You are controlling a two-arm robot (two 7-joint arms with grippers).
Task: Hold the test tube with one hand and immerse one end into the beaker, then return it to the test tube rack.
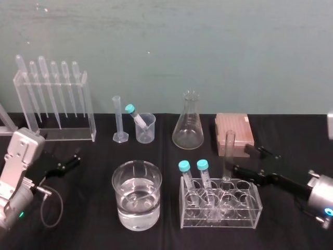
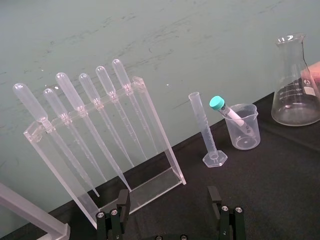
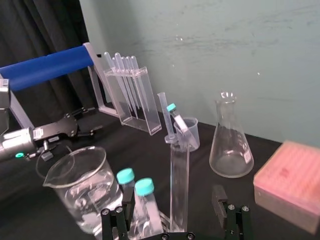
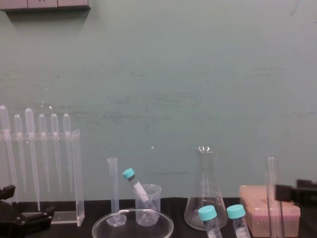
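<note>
1. Spreading under everything is the black table [image 1: 83, 229], with a teal wall [image 1: 208, 41] behind it.
2. At the far left back stands the pipette stand [image 1: 86, 112], with six pipettes [image 1: 53, 88] hanging in it.
3. My left gripper [image 1: 74, 158] sits low at the left, in front of that stand and well apart from the glassware. Its fingers [image 2: 123, 205] are spread, with nothing between them.
4. My right gripper [image 1: 238, 158] reaches in from the right toward the rack [image 1: 221, 208]. Its fingers [image 3: 218, 197] are released, one on each side of the test tube [image 1: 228, 148]. My wrist view shows a gap on both sides, so I am around it but not clamping it.
5. The rack is clear plastic and stands front and centre-right on the table.
6. The beaker [image 1: 137, 195] stands just beside the rack on its left, roughly half full of clear liquid.
7. The flask [image 1: 188, 127] stands behind the rack, and a tan box [image 1: 234, 130] lies near it on the right.
8. The test tube is upright in a rack hole to the right of the capped tubes. Its open top is well above the rack and higher than their caps.
9. Two teal-capped tubes [image 1: 185, 177] lean in the rack's left holes.
10. A small beaker [image 1: 146, 130] stands at the back, left of the flask, with a third capped tube [image 1: 136, 117] leaning inside it. A thin cylinder [image 1: 117, 117] stands just beside it on the left.
</note>
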